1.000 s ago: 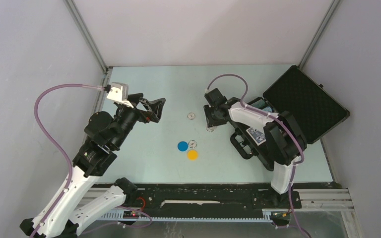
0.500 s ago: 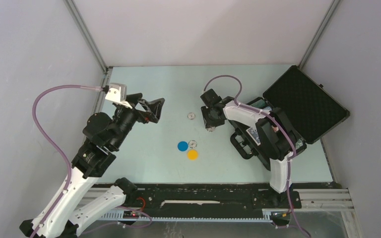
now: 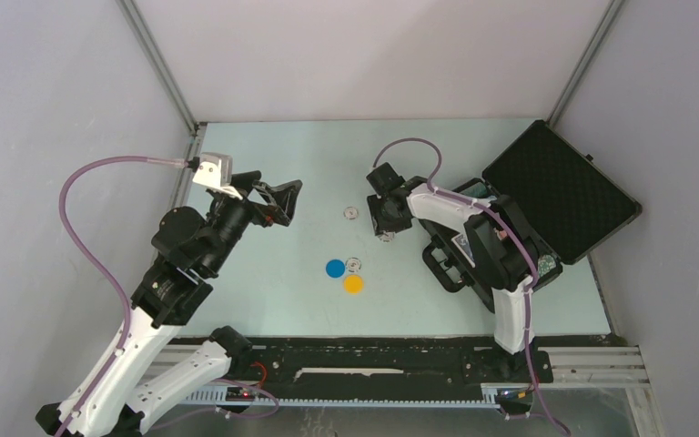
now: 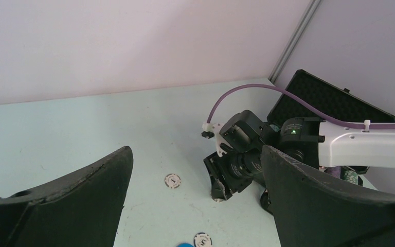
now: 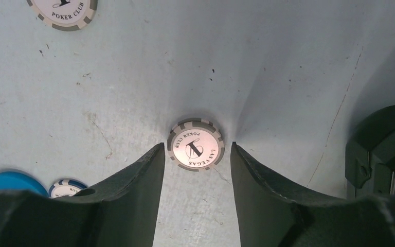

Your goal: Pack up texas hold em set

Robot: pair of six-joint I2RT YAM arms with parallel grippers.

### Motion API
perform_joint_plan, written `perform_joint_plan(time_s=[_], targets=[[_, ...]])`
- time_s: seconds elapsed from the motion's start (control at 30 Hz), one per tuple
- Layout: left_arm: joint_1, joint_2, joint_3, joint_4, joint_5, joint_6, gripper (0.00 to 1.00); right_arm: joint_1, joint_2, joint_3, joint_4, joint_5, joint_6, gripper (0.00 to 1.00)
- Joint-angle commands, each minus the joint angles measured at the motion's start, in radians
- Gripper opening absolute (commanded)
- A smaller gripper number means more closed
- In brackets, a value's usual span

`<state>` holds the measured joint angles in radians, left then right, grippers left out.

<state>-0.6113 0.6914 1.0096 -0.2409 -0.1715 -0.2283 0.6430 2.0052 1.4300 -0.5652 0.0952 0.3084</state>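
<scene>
1. Over the last second the right fingers (image 5: 133,195) have spread wider and the arm has edged left in the top view. They stand apart, straddling a grey poker chip (image 5: 195,145) that lies flat on the bench (image 5: 288,62), unclamped.
2. The left fingers (image 4: 72,206) hang wide apart and empty.
3. The black case (image 3: 560,187) lies open at right, and the blue disc (image 3: 335,268) and yellow disc (image 3: 353,284) wait mid-frame. This looks like lining up a pick, with much packing left.

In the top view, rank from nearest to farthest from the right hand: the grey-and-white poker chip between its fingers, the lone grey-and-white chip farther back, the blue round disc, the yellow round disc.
1. Grey-and-white poker chip, between the right hand's fingers.
2. Lone grey-and-white chip, left and farther back.
3. Blue round disc and yellow round disc, left, on the near side: too close to call.
</scene>
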Motion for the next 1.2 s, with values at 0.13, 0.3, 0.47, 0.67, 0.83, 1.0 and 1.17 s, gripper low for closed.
perform_joint_plan(time_s=[0.13,0.3,0.47,0.67,0.83,1.0,1.17], targets=[[-0.007,-0.009,-0.026,0.037,0.011,-0.005,1.0,0.007,-0.031,0.056,0.004,0.006,-0.01,0.64],[-0.006,-0.009,-0.025,0.037,0.011,-0.006,1.0,0.016,0.023,0.131,0.002,-0.013,-0.022,0.74],[-0.007,-0.008,-0.027,0.037,0.007,-0.003,1.0,0.04,0.108,0.243,-0.009,0.005,-0.042,0.83],[-0.007,-0.009,-0.026,0.037,0.005,-0.002,1.0,0.053,0.201,0.394,-0.025,-0.009,-0.062,0.87],[-0.007,-0.011,-0.026,0.036,0.0,0.001,1.0,0.058,0.286,0.504,-0.063,-0.011,-0.072,0.87],[-0.007,-0.012,-0.027,0.037,-0.002,0.003,1.0,0.06,0.347,0.579,-0.091,-0.005,-0.072,0.85],[-0.006,-0.014,-0.027,0.036,-0.003,0.004,1.0,0.062,0.393,0.626,-0.111,-0.019,-0.078,0.78]])
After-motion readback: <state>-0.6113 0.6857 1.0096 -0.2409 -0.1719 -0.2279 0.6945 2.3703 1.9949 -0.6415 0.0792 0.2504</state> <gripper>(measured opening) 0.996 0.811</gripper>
